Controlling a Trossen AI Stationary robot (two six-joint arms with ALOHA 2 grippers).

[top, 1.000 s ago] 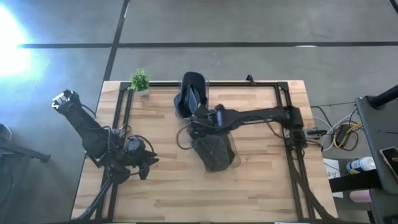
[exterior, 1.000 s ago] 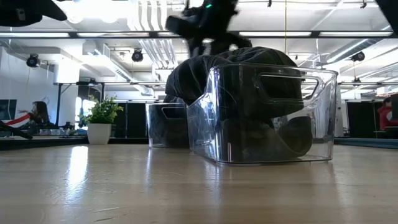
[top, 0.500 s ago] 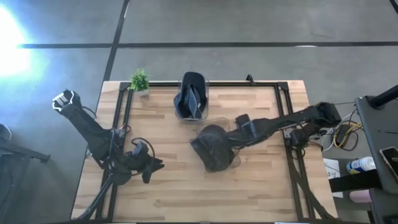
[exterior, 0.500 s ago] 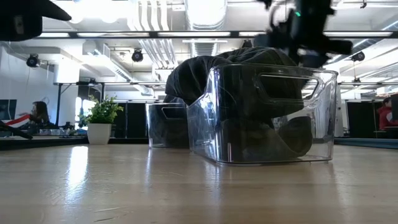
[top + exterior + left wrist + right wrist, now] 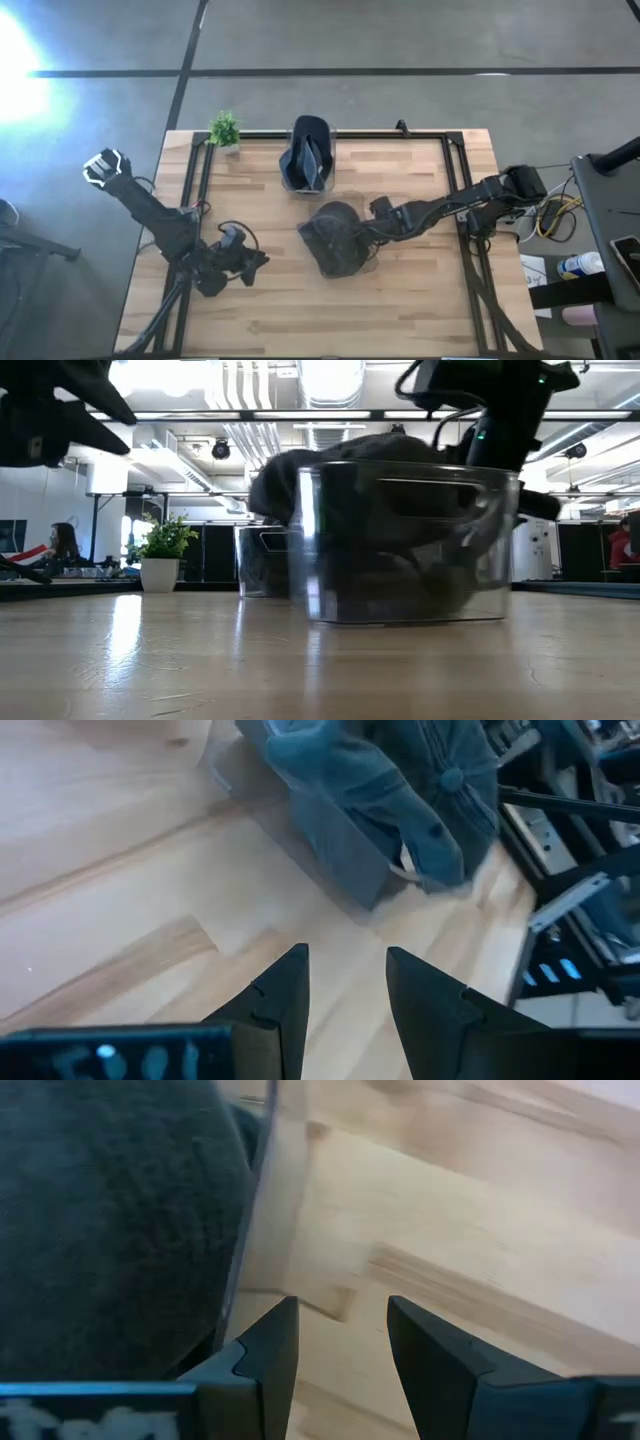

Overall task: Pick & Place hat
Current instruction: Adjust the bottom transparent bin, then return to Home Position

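A dark grey hat [image 5: 330,235] fills a clear plastic bin [image 5: 400,550] that stands at the table's middle, and its crown bulges over the rim [image 5: 340,460]. My right gripper [image 5: 372,235] is open and hangs low at the bin's right side. In the right wrist view its fingers [image 5: 340,1330] stand beside the bin's wall [image 5: 270,1190], with the hat [image 5: 110,1210] behind it. My left gripper [image 5: 258,262] is open and touches nothing. It hovers left of the bin and faces the hat [image 5: 380,780]. My right gripper is close against the clear bin's right wall [image 5: 262,1250], pointing steeply down, its arm coming from the table's right side. I cannot tell whether a finger touches the wall.
A second clear bin [image 5: 308,160] with a blue hat stands at the far edge; it also shows in the low view [image 5: 262,560]. A small potted plant [image 5: 224,128] sits at the far left corner. Bare wood lies along the near edge. Black frame rails run down both sides.
My right gripper has drawn back from above the near bin toward the table's right edge, then come down beside the bin's right wall. The bin with the grey hat has turned about and slid slightly left. My left gripper has edged toward the bin.
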